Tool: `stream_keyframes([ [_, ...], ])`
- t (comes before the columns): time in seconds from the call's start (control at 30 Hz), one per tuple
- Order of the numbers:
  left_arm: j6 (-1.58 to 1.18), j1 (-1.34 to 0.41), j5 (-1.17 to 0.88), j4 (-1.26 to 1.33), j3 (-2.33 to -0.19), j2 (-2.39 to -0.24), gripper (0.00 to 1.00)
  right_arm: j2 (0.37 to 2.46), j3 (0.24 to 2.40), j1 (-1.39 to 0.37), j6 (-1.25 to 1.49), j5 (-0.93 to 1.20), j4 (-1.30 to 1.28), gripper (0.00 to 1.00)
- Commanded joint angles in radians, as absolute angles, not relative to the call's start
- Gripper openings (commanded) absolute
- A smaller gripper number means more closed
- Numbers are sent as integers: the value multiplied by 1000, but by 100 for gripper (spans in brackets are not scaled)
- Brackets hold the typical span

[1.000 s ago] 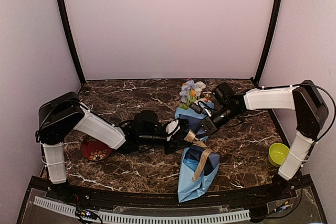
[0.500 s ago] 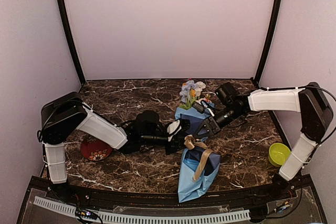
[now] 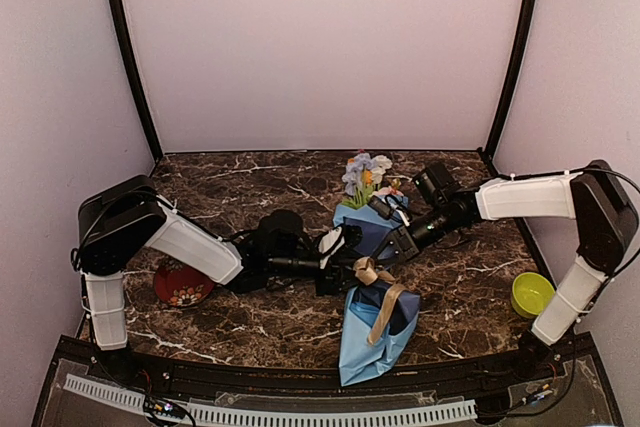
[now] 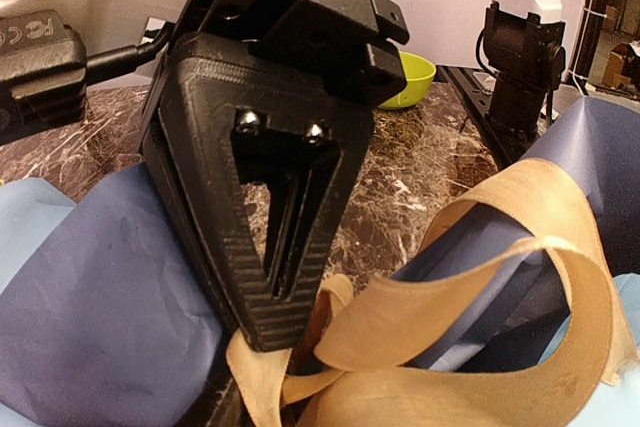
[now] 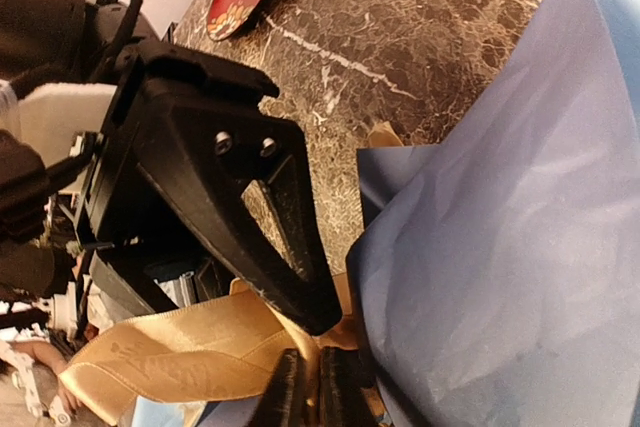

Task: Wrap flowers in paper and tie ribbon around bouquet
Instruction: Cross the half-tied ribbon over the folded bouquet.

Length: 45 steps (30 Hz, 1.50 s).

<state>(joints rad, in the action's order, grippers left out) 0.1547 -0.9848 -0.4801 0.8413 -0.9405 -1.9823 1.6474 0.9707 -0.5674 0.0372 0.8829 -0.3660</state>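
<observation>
Bouquet: lies on the bench, long axis far-to-near, flowers at the far end.
Ribbon: looped across its middle, between both tools.
Right tool: pressed together, pinching the ribbon from the right.
Left tool: just beside it on the left; part open.

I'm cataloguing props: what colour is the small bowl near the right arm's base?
The bowl is lime green, shown most clearly in the top external view.
</observation>
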Motion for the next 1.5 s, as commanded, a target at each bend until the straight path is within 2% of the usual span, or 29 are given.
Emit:
stream_keyframes([
  [0.0, 120, -986, -492, 890, -947, -1977, 45, 1606, 963, -570, 45, 873, -344, 3],
  [0.13, 110, -986, -495, 891, -962, -1990, 48, 1600, 963, -570, 63, 882, -336, 0],
  [0.23, 94, -986, -498, 897, -973, -1999, 58, 1554, 964, -570, 85, 876, -332, 0],
  [0.3, 82, -986, -494, 909, -976, -2002, 60, 1537, 959, -572, 97, 871, -324, 0],
  [0.43, 56, -987, -458, 944, -972, -2002, 58, 1526, 947, -575, 111, 868, -312, 0],
  [0.57, 39, -986, -450, 964, -964, -1997, 49, 1528, 944, -577, 105, 855, -317, 0],
  [0.77, 17, -988, -484, 971, -978, -2012, 55, 1533, 942, -576, 107, 843, -321, 0],
  [0.87, -7, -988, -444, 967, -993, -2032, 54, 1524, 943, -577, 118, 845, -306, 0],
  [0.97, -14, -988, -429, 979, -1000, -2038, 48, 1518, 938, -577, 121, 843, -304, 0],
  [1.1, -11, -989, -408, 966, -997, -2036, 29, 1501, 924, -575, 123, 840, -304, 0],
  [1.23, -7, -989, -383, 986, -964, -2021, 19, 1485, 914, -575, 111, 821, -320, 0],
  [1.3, -1, -989, -376, 981, -962, -2021, 10, 1486, 910, -576, 105, 820, -330, 0],
  [1.33, 1, -989, -369, 974, -963, -2020, 3, 1487, 911, -576, 102, 819, -333, 0],
  [1.47, 24, -989, -324, 948, -960, -2014, 0, 1489, 919, -576, 70, 808, -384, 0],
])
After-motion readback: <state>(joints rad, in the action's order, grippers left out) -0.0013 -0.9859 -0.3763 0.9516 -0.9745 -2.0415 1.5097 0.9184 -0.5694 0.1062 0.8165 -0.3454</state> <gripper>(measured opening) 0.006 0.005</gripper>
